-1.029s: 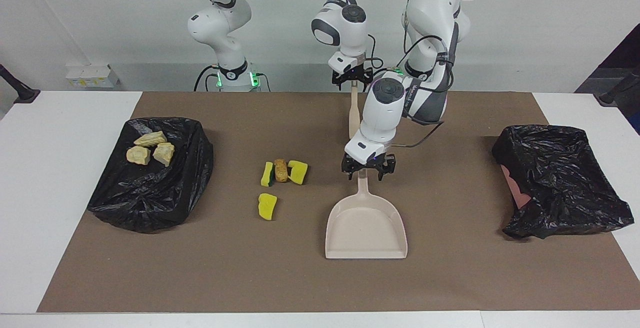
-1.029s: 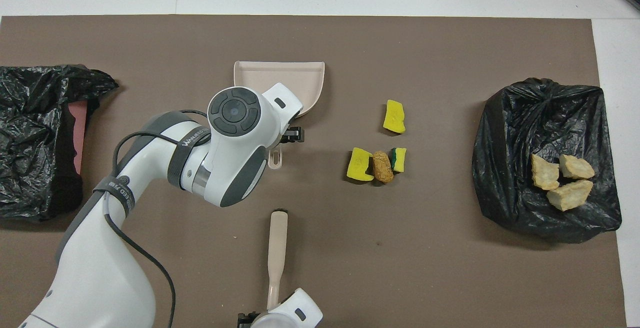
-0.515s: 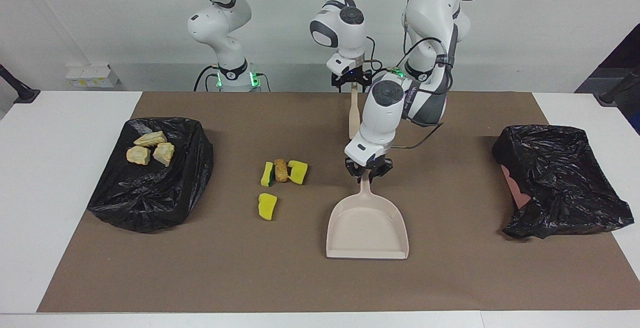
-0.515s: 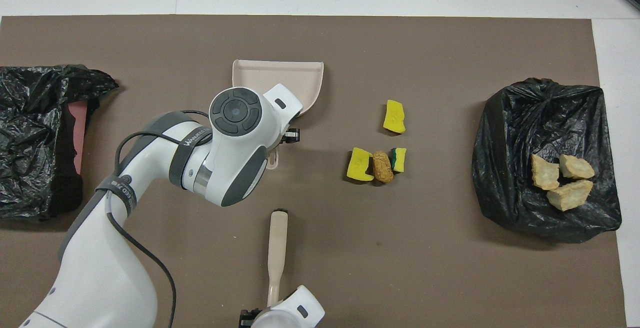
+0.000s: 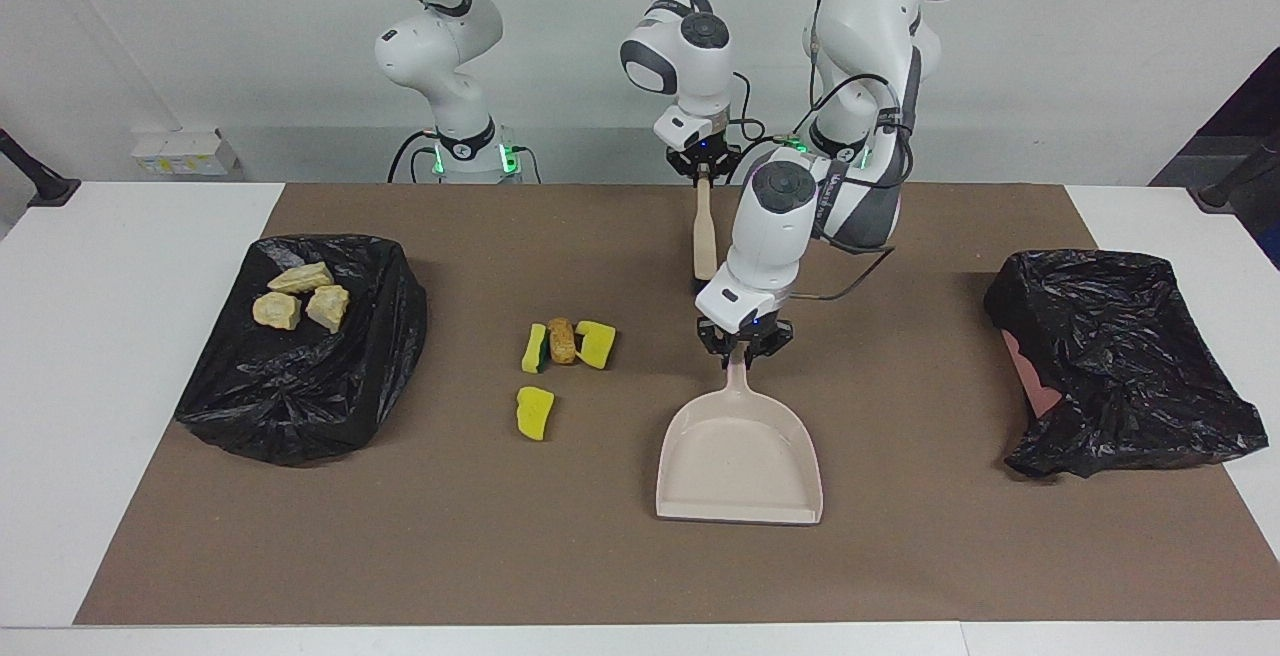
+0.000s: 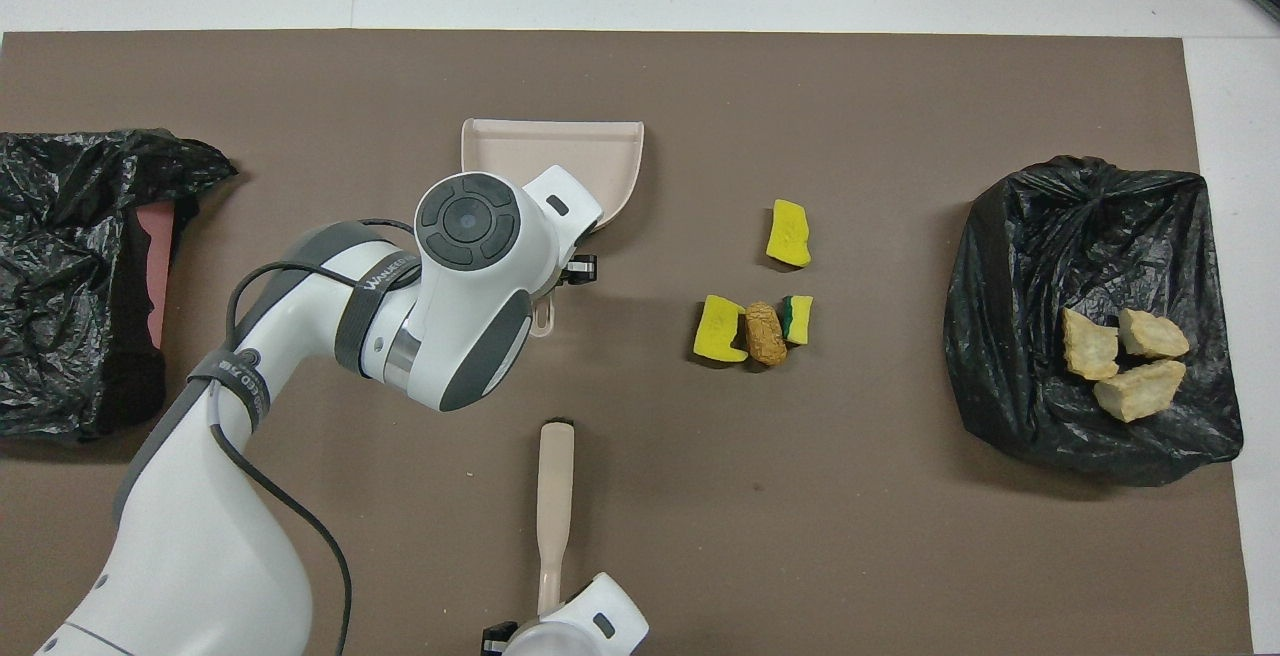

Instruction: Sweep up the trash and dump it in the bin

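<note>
A beige dustpan (image 5: 740,461) lies on the brown mat, its handle toward the robots. My left gripper (image 5: 745,348) is shut on that handle. My right gripper (image 5: 703,168) is shut on the top of the beige brush handle (image 5: 704,231); the dark bristles show at its far end. Three yellow sponge pieces (image 5: 534,412) (image 5: 597,344) (image 5: 534,348) and a brown lump (image 5: 562,340) lie beside the dustpan, toward the right arm's end. Three tan chunks (image 5: 300,296) rest on a black bag (image 5: 300,386). In the overhead view the dustpan (image 6: 550,151) and brush handle (image 6: 555,506) also show.
The black bag with the chunks sits at the right arm's end of the mat (image 6: 1090,236). A second black-bagged bin (image 5: 1120,366) with a pink side stands at the left arm's end (image 6: 70,276). The brown mat (image 5: 500,556) covers most of the white table.
My left gripper has shut on the dustpan handle, and the dustpan has shifted slightly toward the left arm's end. My right gripper has shut on the brush handle.
</note>
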Controlling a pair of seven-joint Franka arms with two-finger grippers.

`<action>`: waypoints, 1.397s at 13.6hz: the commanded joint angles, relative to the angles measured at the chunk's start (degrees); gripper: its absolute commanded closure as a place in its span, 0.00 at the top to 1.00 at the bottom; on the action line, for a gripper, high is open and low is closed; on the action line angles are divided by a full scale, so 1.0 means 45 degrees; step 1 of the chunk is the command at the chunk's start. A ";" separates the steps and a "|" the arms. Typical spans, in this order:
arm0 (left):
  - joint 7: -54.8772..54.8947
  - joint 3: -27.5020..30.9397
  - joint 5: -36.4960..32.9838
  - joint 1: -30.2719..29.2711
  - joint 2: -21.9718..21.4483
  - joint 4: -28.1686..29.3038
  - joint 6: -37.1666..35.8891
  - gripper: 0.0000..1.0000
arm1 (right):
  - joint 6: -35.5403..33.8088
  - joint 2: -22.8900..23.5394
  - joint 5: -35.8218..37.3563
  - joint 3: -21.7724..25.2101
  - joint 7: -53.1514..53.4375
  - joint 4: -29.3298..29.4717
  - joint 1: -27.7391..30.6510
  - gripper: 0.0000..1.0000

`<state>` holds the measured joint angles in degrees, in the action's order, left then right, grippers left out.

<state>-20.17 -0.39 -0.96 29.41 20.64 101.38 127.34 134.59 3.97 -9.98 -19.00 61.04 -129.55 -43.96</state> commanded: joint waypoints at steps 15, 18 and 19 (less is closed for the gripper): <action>1.8365 0.0068 -0.0236 -0.2610 -0.2026 0.1648 -0.2032 0.00 | -0.6546 -0.3264 0.1178 0.0082 -0.4403 0.0313 0.4080 0.00; 1.8389 0.0068 -0.0683 -0.2511 -0.2689 0.2956 -0.1151 0.00 | -0.6802 -0.3069 0.2331 0.0062 -0.5338 0.0157 0.5837 0.00; 1.8389 0.0068 -0.0705 -0.2473 -0.2730 0.3056 -0.1111 0.00 | -0.7015 -0.2895 0.3205 0.0062 -0.5516 0.0137 0.6558 0.00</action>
<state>61.69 -0.47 -2.63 17.73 11.87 110.75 120.20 104.07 -9.47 0.67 -18.11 38.38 -128.35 -18.58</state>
